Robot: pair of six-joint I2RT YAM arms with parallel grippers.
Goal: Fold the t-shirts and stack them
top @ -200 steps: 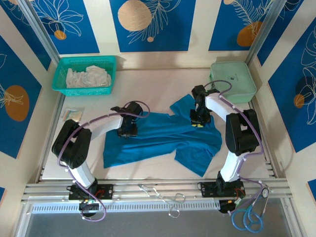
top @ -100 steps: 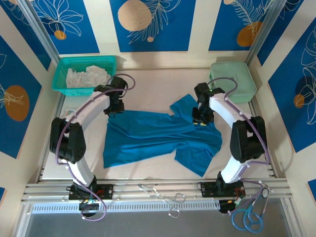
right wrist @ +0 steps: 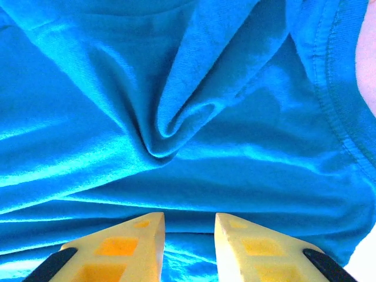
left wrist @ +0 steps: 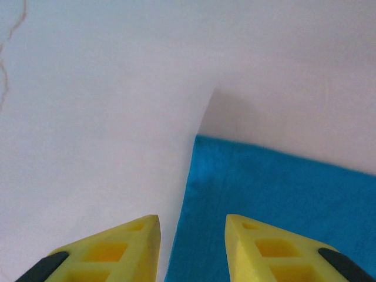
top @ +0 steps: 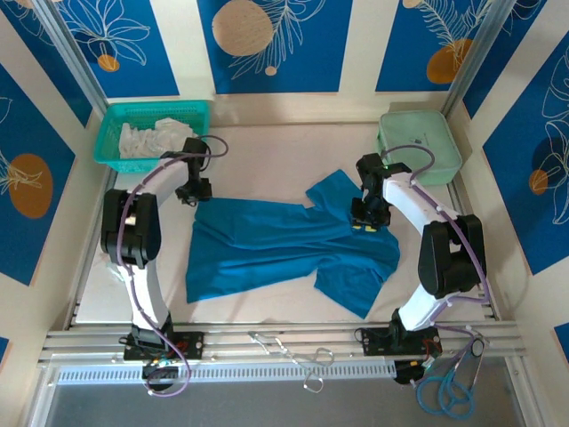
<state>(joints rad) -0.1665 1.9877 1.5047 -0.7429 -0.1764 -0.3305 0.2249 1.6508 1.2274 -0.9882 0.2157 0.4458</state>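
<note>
1 limp, light t-shirt (top: 284,245): pinch corner hems. Left gripper (left wrist: 192,218) at its corner, right gripper (right wrist: 189,216) above, both apart.

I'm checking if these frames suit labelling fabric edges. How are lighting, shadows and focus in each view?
Top external: even light, sharp, soft shadows under the arms, t-shirt clearly outlined. Left wrist: table washed out pale, a soft shadow beside the shirt's corner, its edge readable. Right wrist: hem stitching crisp, bright sheen on the folds, table blown white at the right edge.
</note>
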